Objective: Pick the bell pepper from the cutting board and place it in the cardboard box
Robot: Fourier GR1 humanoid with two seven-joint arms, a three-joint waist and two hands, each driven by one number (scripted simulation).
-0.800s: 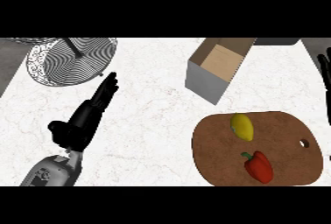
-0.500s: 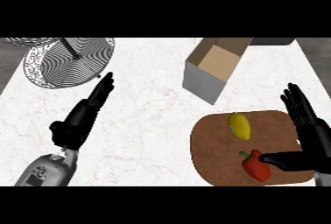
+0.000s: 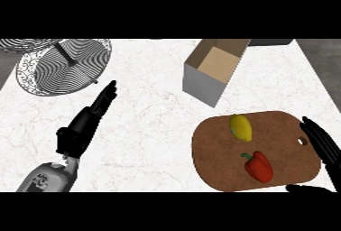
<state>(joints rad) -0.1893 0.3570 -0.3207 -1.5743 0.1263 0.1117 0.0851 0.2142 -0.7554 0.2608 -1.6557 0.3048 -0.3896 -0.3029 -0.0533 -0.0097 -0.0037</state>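
Lining up my right hand [image 3: 322, 145], fingers straight and holding nothing, just right of the bell pepper [image 3: 259, 166], which lies lengthwise on the cutting board [image 3: 220, 149], way nearer than my open left hand [image 3: 83, 128].

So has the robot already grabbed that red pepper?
No, the bell pepper lies untouched on the cutting board, with the right hand open beside it at the board's right edge.
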